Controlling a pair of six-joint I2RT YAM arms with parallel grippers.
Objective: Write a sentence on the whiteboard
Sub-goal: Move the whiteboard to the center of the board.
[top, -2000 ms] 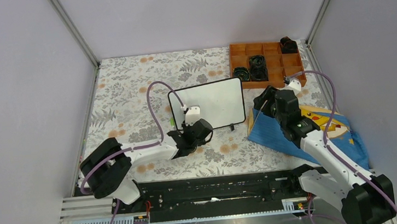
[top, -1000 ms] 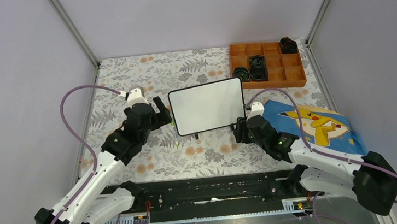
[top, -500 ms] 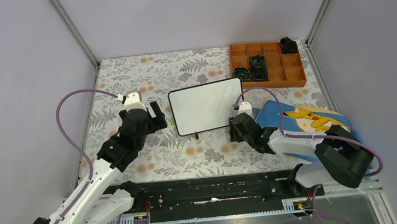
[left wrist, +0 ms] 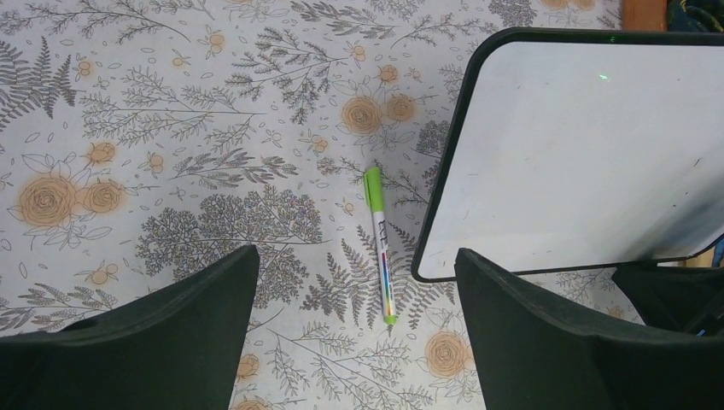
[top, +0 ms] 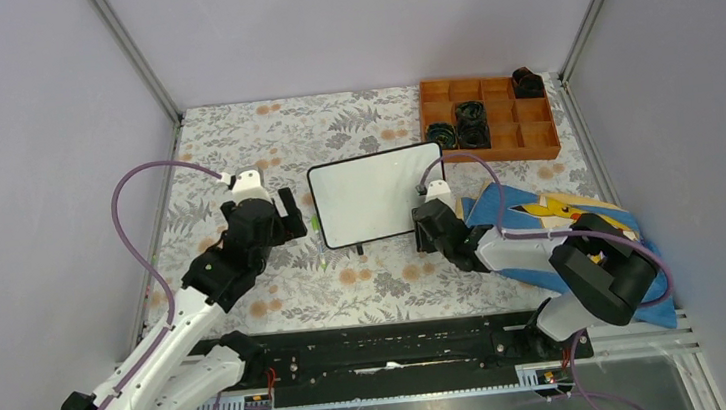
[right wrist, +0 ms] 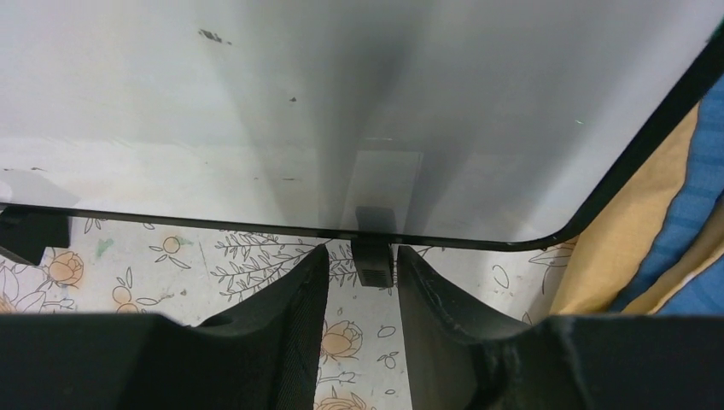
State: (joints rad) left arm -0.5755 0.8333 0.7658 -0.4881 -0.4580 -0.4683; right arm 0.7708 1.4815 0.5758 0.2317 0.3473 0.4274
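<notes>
Both your arms have just shifted. The left gripper [left wrist: 354,260] has left the front of the whiteboard [top: 376,196] and now hangs off the board's left edge, its fingers spread wide. Straight below it is the green marker [left wrist: 377,243], which lies on the flowered table [top: 233,147] just beside that edge. The right gripper [right wrist: 360,254] has come off the blue cloth [top: 581,219] to the board's near right corner. There its fingers have narrowed to either side of the board's small black foot [right wrist: 373,266]. They stand very close to it, but you cannot tell from here whether they press on it yet.

I read that as set-up rather than writing: one arm looks to be steadying the board while the other is placed to pick up the marker. The board stands tilted between your two grippers. Its face is bare apart from a few specks, so none of the sentence is written yet.

Counting:
- one whiteboard, with two black feet showing along its near edge
- one marker, untouched
- one cloth, to the board's right
- one orange tray [top: 511,137] beyond the board's far right corner, holding a few dark round things too small to count surely
</notes>
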